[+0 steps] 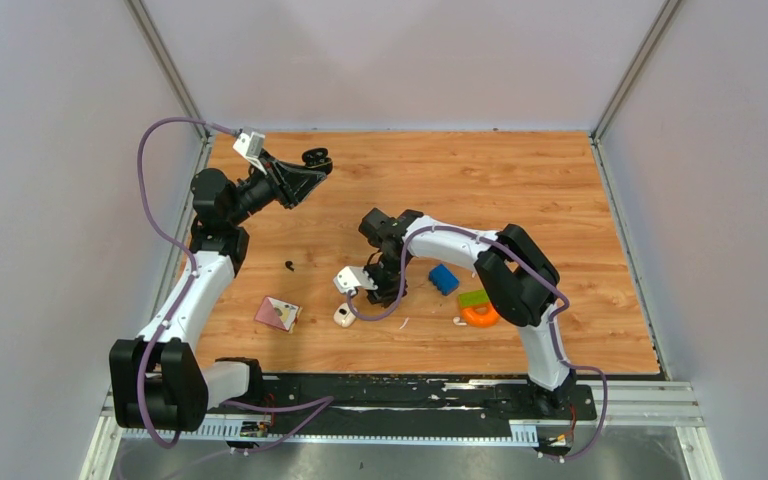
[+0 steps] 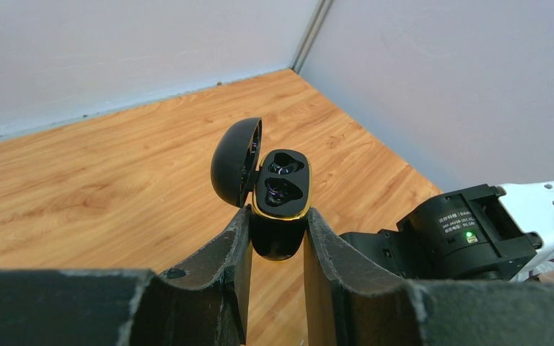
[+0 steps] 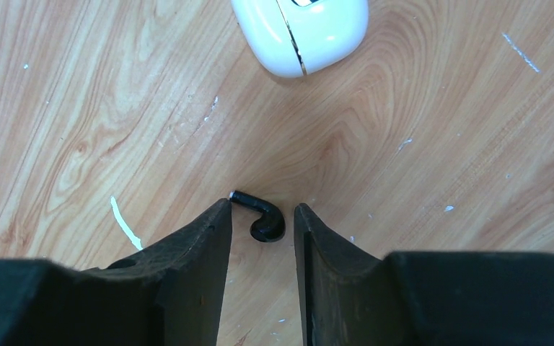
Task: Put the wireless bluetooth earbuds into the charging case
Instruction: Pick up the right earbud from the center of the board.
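My left gripper [image 2: 278, 216] is shut on a black charging case [image 2: 283, 189] with a gold rim. It holds the case in the air at the back left [image 1: 313, 160] with the lid open. The two sockets look dark; I cannot tell what is in them. My right gripper [image 3: 262, 209] is open and low over the table [image 1: 385, 292]. A black earbud [image 3: 265, 220] lies between its fingertips, its stem tip against the left finger [image 3: 202, 245]. A second black earbud [image 1: 289, 266] lies loose on the table. A white case [image 3: 299, 29] lies just ahead of the right gripper.
A pink card [image 1: 278, 312] lies at the front left. A blue block [image 1: 443, 278], a green block [image 1: 473, 298] and an orange ring [image 1: 480, 316] lie by the right arm. A tiny white piece [image 1: 458, 321] beside the ring is an earbud. Grey walls enclose the wooden table [image 1: 520, 190].
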Robot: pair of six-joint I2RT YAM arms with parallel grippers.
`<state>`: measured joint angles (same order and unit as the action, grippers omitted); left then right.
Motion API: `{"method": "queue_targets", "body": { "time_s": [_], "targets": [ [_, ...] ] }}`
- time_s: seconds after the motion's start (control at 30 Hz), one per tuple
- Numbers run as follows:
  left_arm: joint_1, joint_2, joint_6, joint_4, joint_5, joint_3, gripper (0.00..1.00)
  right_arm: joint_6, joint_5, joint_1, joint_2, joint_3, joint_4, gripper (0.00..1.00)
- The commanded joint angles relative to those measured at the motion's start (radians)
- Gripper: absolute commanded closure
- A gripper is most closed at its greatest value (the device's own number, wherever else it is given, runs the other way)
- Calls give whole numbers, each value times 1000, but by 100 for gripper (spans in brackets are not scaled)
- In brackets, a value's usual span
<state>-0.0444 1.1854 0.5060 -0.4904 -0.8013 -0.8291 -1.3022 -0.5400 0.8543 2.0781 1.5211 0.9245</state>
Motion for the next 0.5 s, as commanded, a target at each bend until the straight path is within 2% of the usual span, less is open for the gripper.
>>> {"method": "queue_targets", "body": {
  "time_s": [0.0,0.1,0.3,0.47],
  "targets": [
    [6,-14,-17,-31,12,1,100,14,2,-5,23,-17,16,64],
    [5,-12,-17,-32,11,-2,100,12,15,-6,26,-23,15,66],
    [6,-9,-18,-30,10,-2,100,-5,39,-12,21,-40,12,62],
    [5,-6,-16,-31,12,-5,100,-10,62,-17,11,-62,-14,68]
  ]
}}
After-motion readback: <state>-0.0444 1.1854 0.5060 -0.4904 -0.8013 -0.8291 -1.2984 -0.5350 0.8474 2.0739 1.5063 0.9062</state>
